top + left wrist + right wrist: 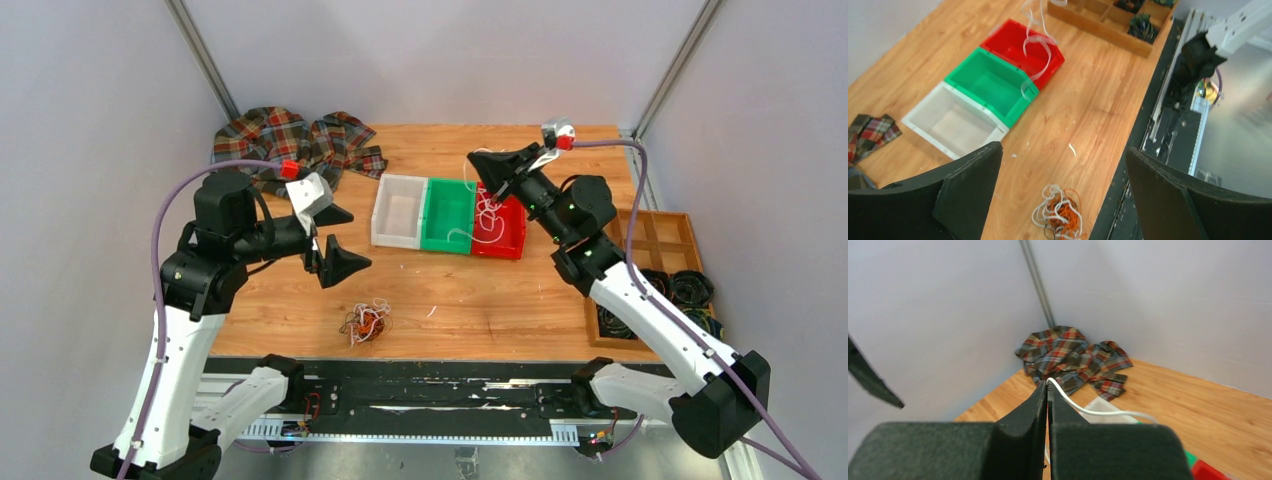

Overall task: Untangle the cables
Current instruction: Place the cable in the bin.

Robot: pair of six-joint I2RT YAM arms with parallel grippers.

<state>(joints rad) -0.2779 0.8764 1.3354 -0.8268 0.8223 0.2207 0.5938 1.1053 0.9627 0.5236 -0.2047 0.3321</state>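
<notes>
A tangle of thin white, orange and black cables (366, 322) lies on the wooden table near the front edge, also in the left wrist view as the tangle (1060, 212). My left gripper (355, 240) hangs open above and left of it, nothing between its fingers (973, 175). My right gripper (482, 166) is raised over the bins, shut on one white cable (1088, 410) at its tips (1047, 386). That white cable (488, 212) hangs in loops down to the red bin (515, 240), and shows as white loops (1037, 47) in the left wrist view.
A white bin (378, 215), a green bin (448, 215) and the red bin stand in a row mid-table. A plaid cloth (290, 140) lies at the back left. A wooden compartment tray (660, 240) with dark coils (690, 288) is at the right edge.
</notes>
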